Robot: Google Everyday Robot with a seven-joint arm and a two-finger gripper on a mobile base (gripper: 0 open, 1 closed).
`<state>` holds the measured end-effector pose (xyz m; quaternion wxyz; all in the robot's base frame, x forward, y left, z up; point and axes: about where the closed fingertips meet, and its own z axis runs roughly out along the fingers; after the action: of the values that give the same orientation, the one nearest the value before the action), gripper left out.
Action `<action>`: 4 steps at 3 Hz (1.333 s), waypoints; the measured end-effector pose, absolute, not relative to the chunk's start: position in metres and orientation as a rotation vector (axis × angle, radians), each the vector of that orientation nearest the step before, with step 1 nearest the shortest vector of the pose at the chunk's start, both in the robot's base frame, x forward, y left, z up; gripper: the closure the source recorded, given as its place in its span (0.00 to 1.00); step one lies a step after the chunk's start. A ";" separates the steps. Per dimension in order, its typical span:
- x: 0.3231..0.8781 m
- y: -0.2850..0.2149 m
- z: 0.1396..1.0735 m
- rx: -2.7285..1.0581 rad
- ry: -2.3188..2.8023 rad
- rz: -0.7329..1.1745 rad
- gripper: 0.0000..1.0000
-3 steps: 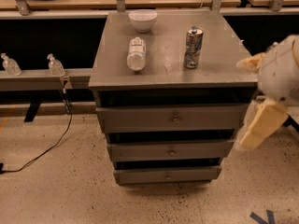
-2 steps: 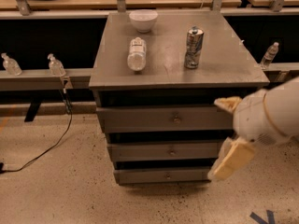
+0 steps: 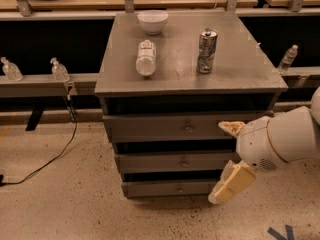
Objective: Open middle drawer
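approach step. gripper [image 3: 220, 163] empty, fingers wide apart, below tabletop [image 3: 175, 59] front right corner, by middle drawer [image 3: 150, 163] right end. drawer shut. next: centre on knob [image 3: 184, 162], clamp, pull.

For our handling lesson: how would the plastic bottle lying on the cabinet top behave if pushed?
The plastic bottle lies on its side, so it would probably roll. It looks clear, so likely light. The gripper, open at the right end of the middle drawer, hangs well below the bottle.
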<state>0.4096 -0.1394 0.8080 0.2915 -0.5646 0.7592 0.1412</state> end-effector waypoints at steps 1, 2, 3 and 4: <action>0.423 -0.139 0.773 -1.477 2.044 0.448 0.00; 0.446 -0.148 0.706 -1.360 2.024 0.562 0.00; 0.458 -0.170 0.658 -1.258 2.053 0.561 0.00; 0.461 -0.171 0.655 -1.245 2.054 0.553 0.00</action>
<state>0.4614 -0.1707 0.6546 0.3321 -0.4764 0.7861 0.2116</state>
